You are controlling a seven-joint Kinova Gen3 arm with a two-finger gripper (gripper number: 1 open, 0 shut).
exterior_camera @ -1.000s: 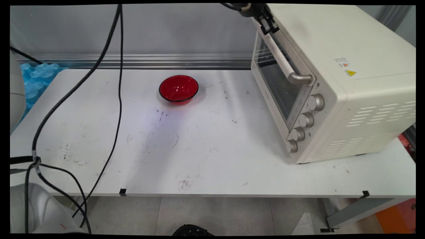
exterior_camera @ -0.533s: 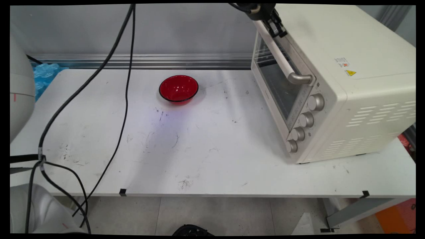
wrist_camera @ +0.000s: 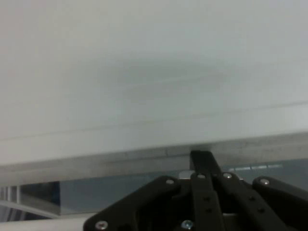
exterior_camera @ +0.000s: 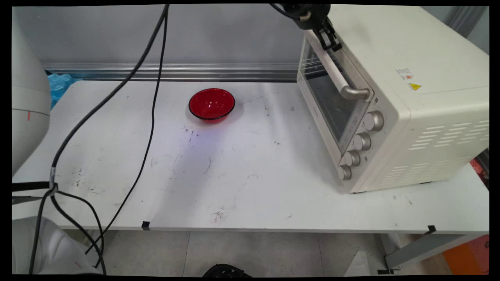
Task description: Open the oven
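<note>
Now, from left to right: black cables (exterior_camera: 150, 97) hang over the scuffed white table (exterior_camera: 234, 175), the glossy red round bowl (exterior_camera: 211, 104) sits well apart, and the cream metal toaster oven (exterior_camera: 394, 97) stands on the right. My pincer (exterior_camera: 330, 39) rests at its white bar handle (exterior_camera: 334, 70), further down than a second ago; it does not grip.

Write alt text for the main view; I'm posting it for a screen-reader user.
A black gripper at the top edge meets the far end of the handle on a cream toaster oven, which stands on the right of a scuffed white table. A red bowl sits apart toward the back, and black cables hang at left.
</note>
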